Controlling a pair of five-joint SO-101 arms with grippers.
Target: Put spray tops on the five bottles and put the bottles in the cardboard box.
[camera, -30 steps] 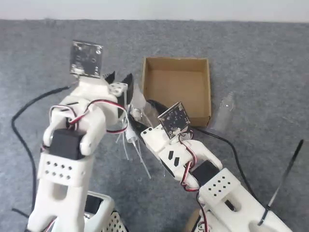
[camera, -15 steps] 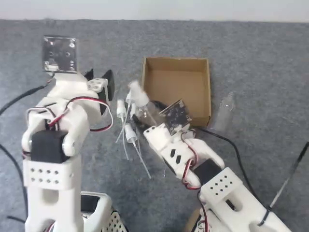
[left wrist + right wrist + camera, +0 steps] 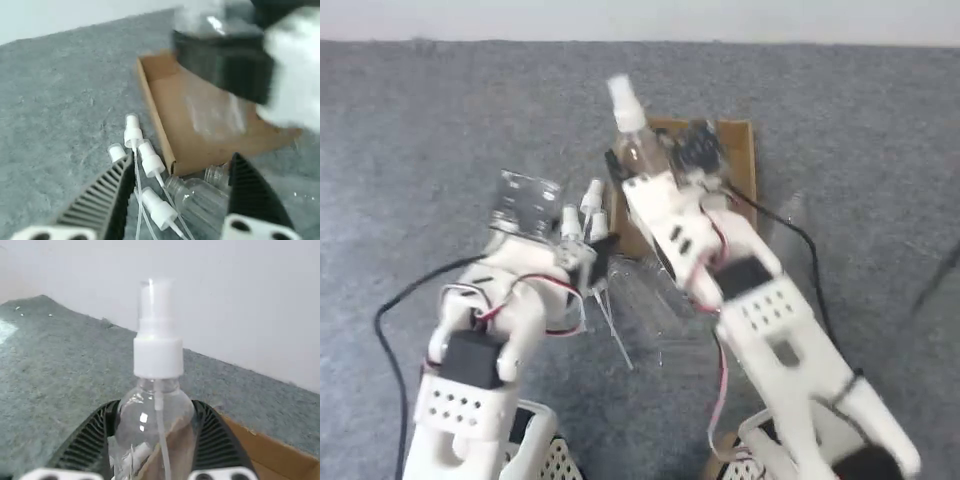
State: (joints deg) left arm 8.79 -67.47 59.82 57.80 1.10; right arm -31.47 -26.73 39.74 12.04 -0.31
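The right claw (image 3: 156, 412) is clamped around the shoulders of a clear bottle (image 3: 142, 416), one black finger on each side. The bottle stands upright in the grip and has a white spray top (image 3: 158, 357) seated on its neck, with the dip tube hanging down inside. From above, this bottle (image 3: 638, 150) is held up over the far left corner of the cardboard box (image 3: 742, 150), and the right arm reaches across the open box from the near side.

The left claw (image 3: 180, 165) hangs with its fingers spread wide and nothing between them. It is just left of the box, low over the grey carpet (image 3: 440, 120). Below it lie four loose spray tops (image 3: 150, 161) in a small cluster close to the box's left wall. A clear bottle without a top (image 3: 200, 200) lies on its side at the box's near left corner.
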